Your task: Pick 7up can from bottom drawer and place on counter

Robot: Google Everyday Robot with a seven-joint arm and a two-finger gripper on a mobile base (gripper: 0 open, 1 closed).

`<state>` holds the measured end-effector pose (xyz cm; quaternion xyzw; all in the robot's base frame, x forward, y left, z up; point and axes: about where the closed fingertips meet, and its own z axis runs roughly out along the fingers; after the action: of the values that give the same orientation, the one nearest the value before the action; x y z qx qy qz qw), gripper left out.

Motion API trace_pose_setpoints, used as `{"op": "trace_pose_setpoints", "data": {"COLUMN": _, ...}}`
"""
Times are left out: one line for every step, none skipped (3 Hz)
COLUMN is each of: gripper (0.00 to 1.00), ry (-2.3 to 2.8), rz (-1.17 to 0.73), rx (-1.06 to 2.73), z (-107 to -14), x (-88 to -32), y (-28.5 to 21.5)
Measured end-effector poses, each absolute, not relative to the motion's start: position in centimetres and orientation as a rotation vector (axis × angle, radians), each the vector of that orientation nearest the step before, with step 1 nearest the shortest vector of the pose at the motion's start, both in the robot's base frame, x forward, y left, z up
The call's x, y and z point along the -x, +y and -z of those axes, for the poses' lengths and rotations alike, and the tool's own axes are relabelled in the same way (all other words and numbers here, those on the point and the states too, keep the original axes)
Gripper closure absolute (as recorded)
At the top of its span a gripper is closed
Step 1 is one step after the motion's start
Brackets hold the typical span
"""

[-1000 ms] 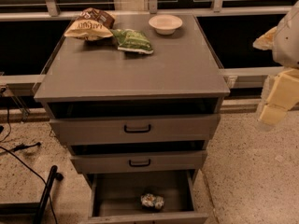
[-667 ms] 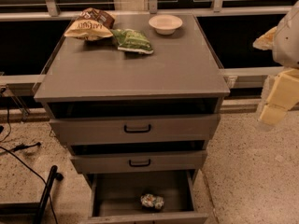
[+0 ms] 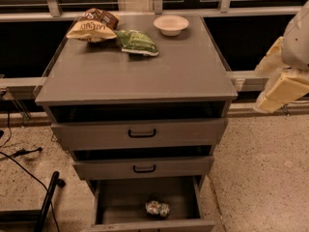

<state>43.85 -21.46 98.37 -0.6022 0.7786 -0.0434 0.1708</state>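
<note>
The 7up can [image 3: 157, 208], crumpled and shiny, lies on the floor of the open bottom drawer [image 3: 116, 202], near its front wall. It is well apart from the gripper [image 3: 279, 81], which hangs high beside the right edge of the counter [image 3: 145, 71]. The cream, blocky gripper is half open and closing. The counter is a flat, matte grey slab, and the drawer is a deep grey box.

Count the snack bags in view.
2: a tan bag and a green bag, rear left on the counter. The top drawer may hide more. Gripper hovers off its right side.
</note>
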Motion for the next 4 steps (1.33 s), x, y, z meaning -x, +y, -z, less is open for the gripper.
{"op": "trace_pose_setpoints", "data": {"gripper": 0.78, "ry": 2.211, "rz": 0.123, "rx": 1.71, "z": -98.4, "x": -43.8, "y": -21.5}}
{"op": "trace_pose_setpoints", "data": {"gripper": 0.99, "ry": 2.211, "rz": 0.123, "rx": 1.71, "z": -98.4, "x": -43.8, "y": -21.5}}
{"op": "trace_pose_setpoints", "data": {"gripper": 1.0, "ry": 2.212, "rz": 0.007, "rx": 1.651, "z": -96.0, "x": -43.6, "y": -19.8}}
{"op": "trace_pose_setpoints", "data": {"gripper": 1.0, "ry": 2.228, "rz": -0.098, "rx": 1.566, "z": -92.9, "x": -43.6, "y": -18.1}}
